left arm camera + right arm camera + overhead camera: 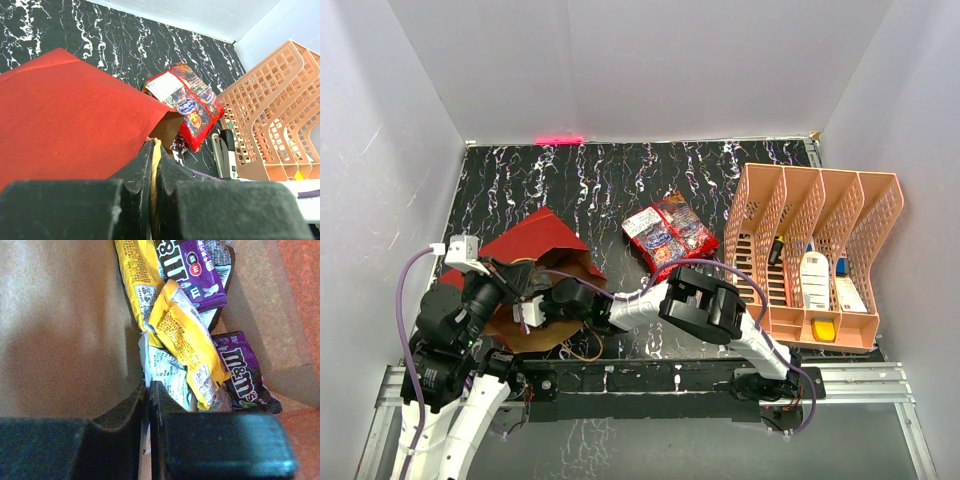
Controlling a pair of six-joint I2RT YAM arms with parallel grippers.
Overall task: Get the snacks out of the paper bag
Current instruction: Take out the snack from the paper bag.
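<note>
Snacks [185, 335] lie inside the paper bag [65, 110], whose cord handle [155, 172] the left gripper [154, 150] pinches, apparently to steady it, while the right gripper [148, 390] clamps a pale wrapper [162, 367], apparently for lifting out.

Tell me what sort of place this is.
Probably a robot test booth in a lab: plain white walls box in a black marbled tabletop, with robot arms bolted to a metal rail.

White walls [620, 60]; black white-veined tabletop [610, 185]; red glow [558, 140] at far edge
</note>
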